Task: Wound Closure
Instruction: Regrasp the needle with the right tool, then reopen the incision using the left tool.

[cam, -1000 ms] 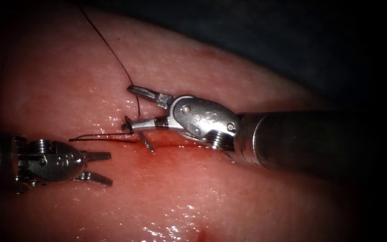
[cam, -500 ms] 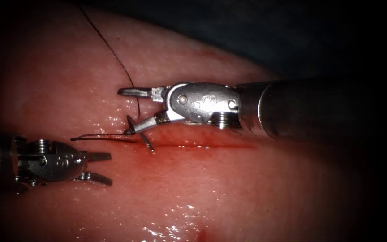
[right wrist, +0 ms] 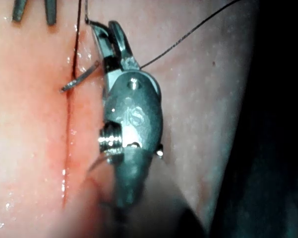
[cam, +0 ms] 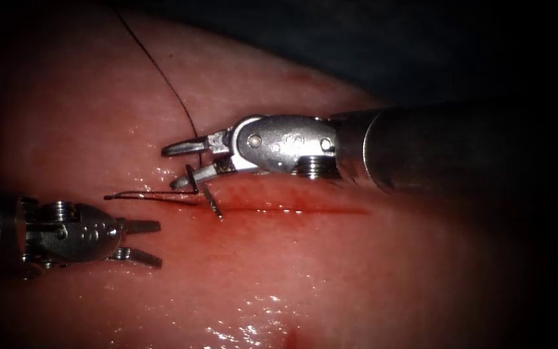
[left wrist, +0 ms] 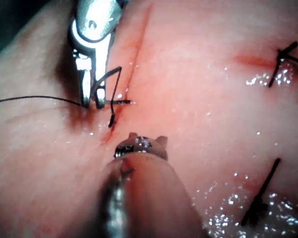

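Now the right end effector [cam: 177, 166] sits over the tissue [cam: 292, 278] at the left end of the cut [cam: 292, 209], just above it in the endoscope view. Its jaws stand apart and clamp nothing. The thread [cam: 163, 71] comes down from the top of that view and passes between them. The needle [cam: 212, 203] shows as a short silvery stretch slanting across the cut's left end, its upper end just beside the lower jaw. Its lower end meets the tissue where red fluid [cam: 253, 197] lies; I cannot tell how deep it goes. A dark strand runs flat leftward from the needle. The left end effector [cam: 142, 242] hangs well left of the cut, jaws apart, holding nothing. In the right wrist view the needle [right wrist: 79, 78] crosses the cut beside the right end effector [right wrist: 105, 30]. The left wrist view shows finished stitches [left wrist: 282, 62] farther along the tissue.
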Robot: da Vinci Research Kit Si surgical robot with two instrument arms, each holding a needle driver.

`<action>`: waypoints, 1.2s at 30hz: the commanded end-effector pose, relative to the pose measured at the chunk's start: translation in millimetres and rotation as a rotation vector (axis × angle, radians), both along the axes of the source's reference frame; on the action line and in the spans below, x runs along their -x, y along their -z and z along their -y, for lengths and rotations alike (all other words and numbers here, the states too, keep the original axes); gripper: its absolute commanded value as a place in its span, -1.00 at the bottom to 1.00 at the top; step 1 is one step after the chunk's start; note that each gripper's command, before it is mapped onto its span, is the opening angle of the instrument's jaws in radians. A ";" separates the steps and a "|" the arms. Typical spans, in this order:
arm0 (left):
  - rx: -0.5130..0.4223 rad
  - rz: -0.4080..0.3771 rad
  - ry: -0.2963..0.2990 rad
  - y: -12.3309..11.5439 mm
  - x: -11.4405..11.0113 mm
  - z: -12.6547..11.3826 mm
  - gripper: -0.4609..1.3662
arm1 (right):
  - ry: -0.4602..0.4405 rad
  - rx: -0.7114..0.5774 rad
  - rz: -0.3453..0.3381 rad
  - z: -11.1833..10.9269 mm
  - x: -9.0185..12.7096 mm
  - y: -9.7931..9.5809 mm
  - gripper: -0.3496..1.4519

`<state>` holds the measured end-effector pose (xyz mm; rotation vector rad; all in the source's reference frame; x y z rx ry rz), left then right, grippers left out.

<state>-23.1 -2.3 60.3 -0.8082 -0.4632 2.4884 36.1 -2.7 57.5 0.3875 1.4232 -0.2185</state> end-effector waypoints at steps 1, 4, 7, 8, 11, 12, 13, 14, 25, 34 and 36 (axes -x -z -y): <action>-0.003 0.002 -0.002 0.0 0.0 0.0 -0.34 | -0.003 0.002 0.003 -0.2 0.0 0.1 -1.00; -0.002 0.003 -0.003 0.0 0.0 0.0 -0.38 | 0.002 0.004 0.007 -0.5 0.1 0.3 -1.00; -0.002 0.005 -0.005 0.0 0.0 0.0 -0.41 | -0.009 0.023 0.025 -0.6 0.1 0.4 -1.00; -0.001 0.007 -0.003 0.0 0.0 -0.1 -0.44 | -0.023 0.035 0.036 -0.6 0.1 0.4 -1.00; 0.013 0.028 0.018 -0.2 0.1 -0.4 -0.61 | -0.087 0.073 0.044 -0.9 0.4 0.6 -1.00; 0.017 0.035 0.018 -0.2 0.1 -0.5 -0.68 | -0.122 0.075 0.033 -1.0 0.6 0.6 -1.00; 0.017 0.036 0.016 -0.3 0.1 -0.5 -0.72 | -0.149 0.078 0.026 -1.1 0.8 0.7 -1.00; 0.019 0.040 0.017 -0.4 0.2 -0.6 -0.77 | -0.174 0.082 0.022 -1.1 0.9 0.8 -1.00; 0.041 0.053 0.007 -2.4 0.8 -2.0 -0.88 | -0.325 0.070 -0.027 -0.9 2.7 1.2 -1.00; 0.012 0.019 -0.059 -5.9 0.9 -2.0 -0.88 | -0.386 0.054 -0.061 -0.4 3.4 2.2 -1.00; 0.004 0.022 -0.063 -6.3 0.9 -1.8 -0.88 | -0.393 0.051 -0.066 -0.3 3.4 2.4 -1.00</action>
